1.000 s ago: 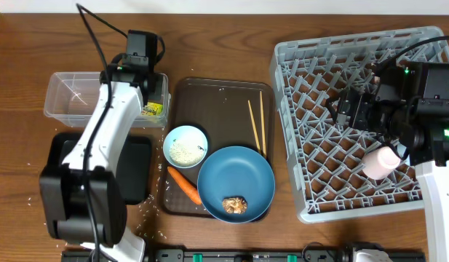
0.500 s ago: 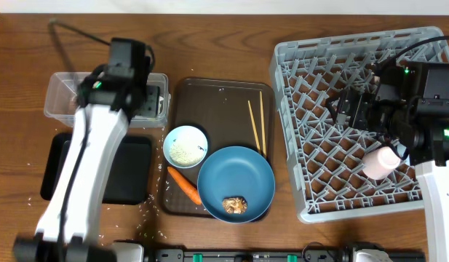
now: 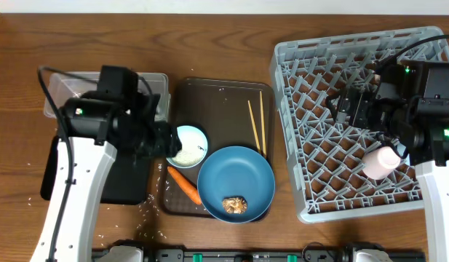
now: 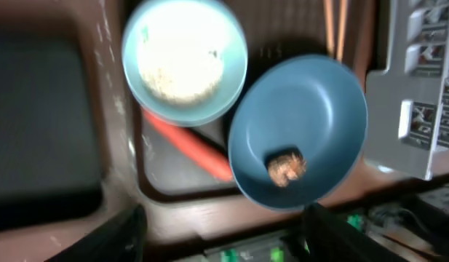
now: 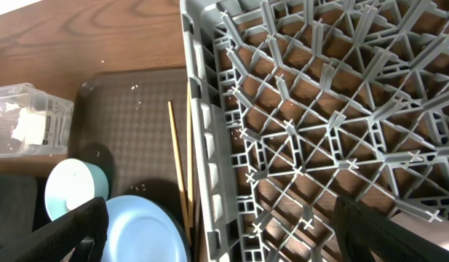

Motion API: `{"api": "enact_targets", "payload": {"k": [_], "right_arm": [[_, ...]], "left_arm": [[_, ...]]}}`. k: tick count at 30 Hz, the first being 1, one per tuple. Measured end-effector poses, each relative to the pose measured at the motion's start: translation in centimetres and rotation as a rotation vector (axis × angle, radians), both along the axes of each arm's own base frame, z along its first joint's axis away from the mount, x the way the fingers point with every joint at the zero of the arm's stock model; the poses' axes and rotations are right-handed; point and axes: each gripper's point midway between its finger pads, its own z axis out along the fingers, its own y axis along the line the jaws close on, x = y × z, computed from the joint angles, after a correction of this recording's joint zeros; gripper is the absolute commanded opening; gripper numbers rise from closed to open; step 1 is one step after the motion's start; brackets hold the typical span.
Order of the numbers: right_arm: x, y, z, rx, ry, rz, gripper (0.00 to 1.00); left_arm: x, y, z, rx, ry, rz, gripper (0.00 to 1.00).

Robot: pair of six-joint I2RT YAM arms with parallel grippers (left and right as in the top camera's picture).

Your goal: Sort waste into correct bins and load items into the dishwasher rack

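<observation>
My left gripper hangs open over the left side of the brown serving tray, beside the small light blue bowl of white rice. Its wrist view looks down on that bowl, the orange carrot and the dark blue plate with a brown food lump; nothing lies between its fingers. Two chopsticks lie on the tray. My right gripper is open and empty over the grey dishwasher rack, where a pink cup lies. The clear tub holds a white wrapper.
The black tray lies under my left arm, in front of the clear tub. The brown serving tray lies between the bins and the rack. Loose rice grains dot the table by the black tray's near corner.
My left arm has swung from over the clear tub toward the front and right, ending beside the small bowl. The right arm and the pink cup have not moved.
</observation>
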Motion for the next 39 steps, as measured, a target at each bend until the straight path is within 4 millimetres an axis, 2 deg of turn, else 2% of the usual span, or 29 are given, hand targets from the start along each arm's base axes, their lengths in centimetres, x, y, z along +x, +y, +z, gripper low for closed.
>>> {"api": "enact_targets", "payload": {"k": [3, 8, 10, 13, 17, 21, 25, 33, 35, 36, 39], "right_arm": [[0.0, 0.0, 0.0, 0.000, -0.001, 0.000, 0.92], [0.0, 0.0, 0.0, 0.000, -0.002, 0.000, 0.92], [0.1, 0.0, 0.1, 0.000, -0.005, 0.000, 0.93], [0.1, 0.0, 0.1, 0.000, -0.006, 0.000, 0.94], [0.2, 0.0, 0.1, -0.001, -0.008, 0.000, 0.95], [0.2, 0.0, 0.1, -0.001, -0.008, 0.000, 0.95], [0.3, 0.0, 0.2, -0.001, -0.013, 0.000, 0.95], [0.6, 0.0, 0.4, -0.001, -0.029, 0.000, 0.95], [0.5, 0.0, 0.4, -0.001, -0.029, 0.000, 0.95], [0.6, 0.0, 0.4, -0.001, -0.029, 0.000, 0.95], [0.5, 0.0, 0.4, -0.001, -0.028, 0.000, 0.95]], "left_arm": [[-1.3, -0.2, -2.2, -0.005, 0.094, 0.063, 0.70], [-3.7, -1.2, -8.0, -0.006, 0.226, 0.189, 0.69], [-4.4, -1.6, -10.6, -0.007, 0.262, 0.254, 0.60], [-4.6, -1.7, -13.1, -0.008, 0.274, 0.336, 0.58], [-4.3, -0.8, -15.5, 0.022, 0.259, 0.456, 0.57], [-3.8, -0.4, -17.0, 0.029, 0.227, 0.532, 0.57], [-4.3, -0.2, -18.0, 0.037, 0.242, 0.584, 0.56], [-4.1, -0.9, -18.4, 0.025, 0.221, 0.584, 0.45], [-4.1, -0.9, -18.4, 0.025, 0.222, 0.589, 0.31], [-4.1, -0.9, -18.4, 0.025, 0.220, 0.591, 0.29], [-4.3, -0.7, -18.5, 0.040, 0.224, 0.590, 0.28]]}}
